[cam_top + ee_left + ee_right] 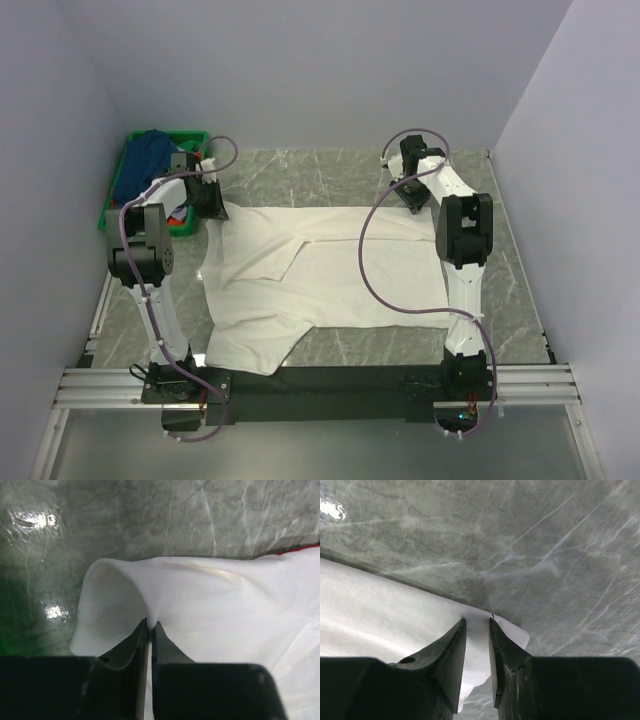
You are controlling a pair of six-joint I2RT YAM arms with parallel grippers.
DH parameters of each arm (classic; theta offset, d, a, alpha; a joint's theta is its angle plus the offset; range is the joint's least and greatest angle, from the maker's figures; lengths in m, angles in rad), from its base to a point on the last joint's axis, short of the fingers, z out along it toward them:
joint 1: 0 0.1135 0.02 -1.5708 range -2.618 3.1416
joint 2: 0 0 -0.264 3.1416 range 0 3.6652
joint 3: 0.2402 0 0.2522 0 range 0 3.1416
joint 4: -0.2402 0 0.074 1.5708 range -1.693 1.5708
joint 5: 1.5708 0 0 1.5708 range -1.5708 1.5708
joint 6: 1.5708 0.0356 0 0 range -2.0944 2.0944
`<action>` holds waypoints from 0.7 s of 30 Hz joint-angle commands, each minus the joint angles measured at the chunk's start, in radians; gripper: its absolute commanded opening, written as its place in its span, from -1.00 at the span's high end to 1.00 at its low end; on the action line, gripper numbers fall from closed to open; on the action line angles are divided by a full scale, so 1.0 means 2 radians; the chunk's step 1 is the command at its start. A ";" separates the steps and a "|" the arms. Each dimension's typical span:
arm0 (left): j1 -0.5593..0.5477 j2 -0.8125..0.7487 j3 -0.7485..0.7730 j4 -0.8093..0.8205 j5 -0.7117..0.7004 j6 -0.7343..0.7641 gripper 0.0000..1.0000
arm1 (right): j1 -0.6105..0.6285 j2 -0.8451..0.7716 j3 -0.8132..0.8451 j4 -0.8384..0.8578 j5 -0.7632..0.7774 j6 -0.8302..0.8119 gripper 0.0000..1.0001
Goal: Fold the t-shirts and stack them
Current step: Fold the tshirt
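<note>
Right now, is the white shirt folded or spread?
Spread: the white shirt lies mostly flat across the table, left fingers pinching one corner, right fingers at another.

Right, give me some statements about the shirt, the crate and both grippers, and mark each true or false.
1. The left gripper is shut on a fold of the white t-shirt. True.
2. The white t-shirt is already folded into a neat stack. False: it lies spread open across the table.
3. The green crate sits at the far left with a dark blue shirt in it. True.
4. The right gripper hangs over the crate. False: it is at the white t-shirt's far right corner, jaws narrowly apart around the cloth.
</note>
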State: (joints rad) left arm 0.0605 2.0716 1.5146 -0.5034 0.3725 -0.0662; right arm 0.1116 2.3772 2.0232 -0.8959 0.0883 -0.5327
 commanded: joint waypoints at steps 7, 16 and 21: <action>0.017 -0.026 -0.012 -0.059 -0.065 0.006 0.99 | -0.001 0.005 -0.015 -0.021 0.026 -0.005 0.37; 0.017 -0.001 -0.014 -0.069 -0.093 0.006 0.87 | -0.001 0.008 -0.023 -0.031 0.028 -0.007 0.39; 0.016 -0.056 -0.017 -0.055 -0.029 0.046 0.28 | -0.001 -0.018 -0.021 -0.027 0.016 -0.001 0.37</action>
State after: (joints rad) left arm 0.0803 2.0499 1.4807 -0.5949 0.2871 -0.0410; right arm 0.1158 2.3699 2.0090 -0.8970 0.1146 -0.5404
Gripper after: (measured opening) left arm 0.341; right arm 0.311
